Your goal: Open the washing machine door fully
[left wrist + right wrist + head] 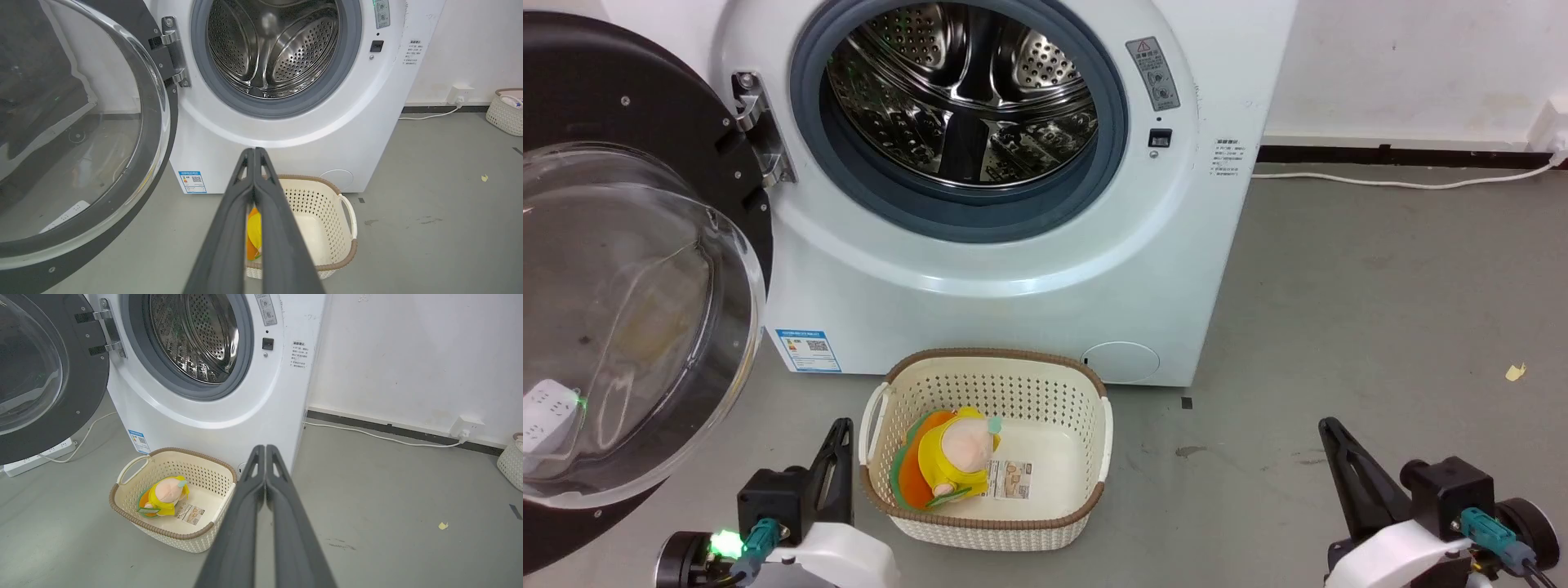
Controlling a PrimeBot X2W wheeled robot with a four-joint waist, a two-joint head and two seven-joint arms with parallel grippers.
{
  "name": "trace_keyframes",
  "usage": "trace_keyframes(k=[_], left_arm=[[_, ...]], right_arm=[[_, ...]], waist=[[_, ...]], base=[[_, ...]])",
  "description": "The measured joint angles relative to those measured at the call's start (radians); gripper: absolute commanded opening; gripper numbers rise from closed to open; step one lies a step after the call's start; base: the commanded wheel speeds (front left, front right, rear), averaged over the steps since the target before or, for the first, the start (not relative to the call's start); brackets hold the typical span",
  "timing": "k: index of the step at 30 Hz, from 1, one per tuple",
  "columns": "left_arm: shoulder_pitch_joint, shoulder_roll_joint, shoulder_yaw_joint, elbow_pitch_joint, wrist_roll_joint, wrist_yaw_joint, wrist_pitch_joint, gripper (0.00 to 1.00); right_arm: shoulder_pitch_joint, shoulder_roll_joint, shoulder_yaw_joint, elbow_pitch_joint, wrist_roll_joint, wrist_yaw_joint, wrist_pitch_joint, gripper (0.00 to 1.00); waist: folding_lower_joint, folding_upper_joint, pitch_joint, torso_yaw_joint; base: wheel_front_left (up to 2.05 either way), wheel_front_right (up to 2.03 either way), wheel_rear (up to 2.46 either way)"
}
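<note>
The washing machine door (pixel 629 269), a big black disc with a bulging clear glass bowl, stands swung wide to the left on its metal hinge (pixel 760 131); it also shows in the left wrist view as the door (pixel 81 134) and in the right wrist view as the door (pixel 45 375). The steel drum (pixel 964 90) lies exposed behind its grey rubber ring. My left gripper (pixel 841 433) sits low at the lower left, shut and empty, to the right of the door and apart from it. My right gripper (pixel 1331 431) rests at the lower right, shut and empty. Both pairs of fingers meet at the tips (pixel 254 152) (pixel 264 449).
A cream perforated basket (pixel 1086 425) holding a yellow and orange plush toy (pixel 952 453) stands on the grey floor before the machine, between my grippers. A white power strip (pixel 36 459) lies under the door. A white cable (pixel 1405 181) runs along the wall. Another basket (pixel 506 112) stands far right.
</note>
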Motion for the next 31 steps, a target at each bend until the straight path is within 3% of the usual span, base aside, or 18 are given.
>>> trace_keyframes(k=[31], left_arm=[[-0.004, -0.002, 0.012, -0.012, 0.01, 0.0, 0.017, 0.0]], right_arm=[[-0.013, 0.0, 0.006, -0.007, -0.007, 0.0, 0.018, 0.0]], waist=[[0.0, 0.0, 0.002, 0.0]], base=[[0.0, 0.0, 0.0]])
